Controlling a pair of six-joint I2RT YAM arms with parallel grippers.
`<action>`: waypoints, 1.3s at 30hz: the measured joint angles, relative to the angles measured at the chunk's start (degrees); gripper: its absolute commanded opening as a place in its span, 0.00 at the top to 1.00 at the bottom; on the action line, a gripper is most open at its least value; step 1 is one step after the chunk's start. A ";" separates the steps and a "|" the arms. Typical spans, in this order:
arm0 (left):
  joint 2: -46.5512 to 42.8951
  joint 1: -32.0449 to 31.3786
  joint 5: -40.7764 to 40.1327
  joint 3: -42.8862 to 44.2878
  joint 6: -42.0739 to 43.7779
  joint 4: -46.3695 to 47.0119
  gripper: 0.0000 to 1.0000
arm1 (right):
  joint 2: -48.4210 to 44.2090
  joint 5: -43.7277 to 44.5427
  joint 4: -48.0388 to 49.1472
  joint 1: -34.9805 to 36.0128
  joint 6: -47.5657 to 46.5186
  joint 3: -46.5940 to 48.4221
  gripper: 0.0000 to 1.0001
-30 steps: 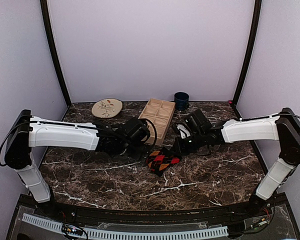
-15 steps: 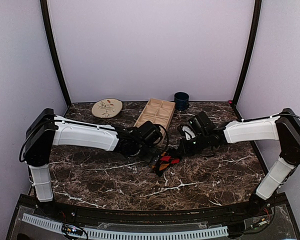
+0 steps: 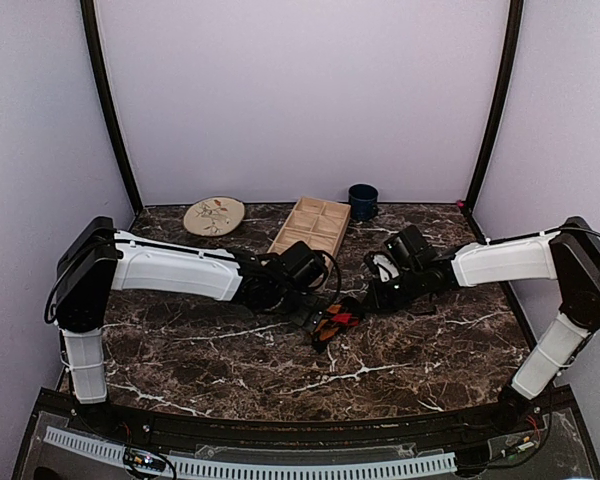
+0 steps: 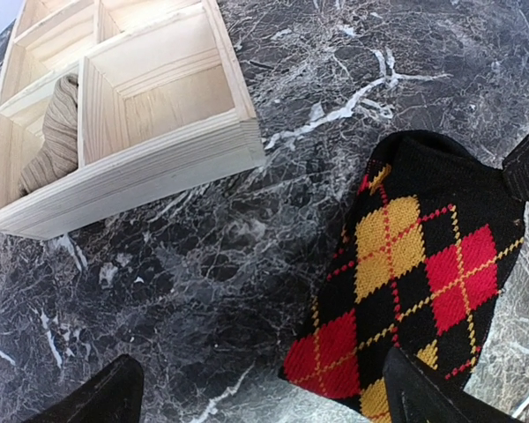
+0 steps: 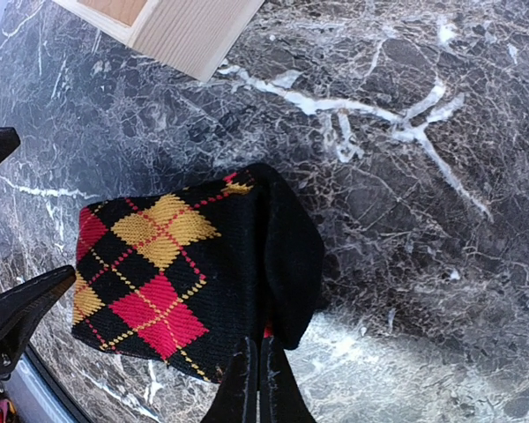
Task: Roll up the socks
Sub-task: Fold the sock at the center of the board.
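Observation:
The black sock with red and orange argyle diamonds (image 5: 172, 269) lies folded on the marble table (image 3: 230, 370), seen from above as a small bundle (image 3: 335, 322). My right gripper (image 5: 260, 383) is shut on the sock's black folded edge at its near side. At the sock's left end my left gripper (image 4: 260, 401) stands open; its right finger (image 4: 423, 397) hangs over the sock's corner (image 4: 406, 264) and the other finger is over bare marble. The tan sock (image 4: 57, 132) lies in a compartment of the wooden tray (image 4: 159, 172).
The wooden tray (image 3: 315, 228) stands just behind the two grippers. A patterned plate (image 3: 214, 215) sits at the back left and a dark blue mug (image 3: 362, 200) at the back middle. Purple walls close in the table.
My left arm has reached right, bringing its open gripper up to the argyle sock. The right gripper has shifted slightly right, and the sock now looks more bunched.

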 measured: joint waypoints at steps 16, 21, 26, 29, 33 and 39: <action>0.00 0.00 5.62 0.11 -3.23 -3.72 0.13 | 0.52 0.02 0.55 -0.28 -1.18 -0.02 1.00; 0.00 0.00 6.19 0.11 -3.32 -3.96 0.13 | 1.77 0.09 0.79 -0.52 -1.55 -0.15 1.00; 0.11 0.00 6.97 0.11 -3.56 -4.61 0.14 | 3.08 0.33 0.90 -0.61 -1.84 -0.15 1.00; 0.59 0.00 7.39 0.11 -3.91 -4.92 0.14 | 3.63 0.50 0.92 -0.87 -1.99 -0.15 1.00; 1.75 0.00 7.69 0.11 -4.31 -4.98 0.14 | 3.76 0.68 0.92 -1.20 -2.25 -0.15 1.00; 3.37 0.00 8.31 0.09 -4.72 -5.27 0.14 | 4.46 0.68 0.92 -1.40 -2.80 0.13 1.00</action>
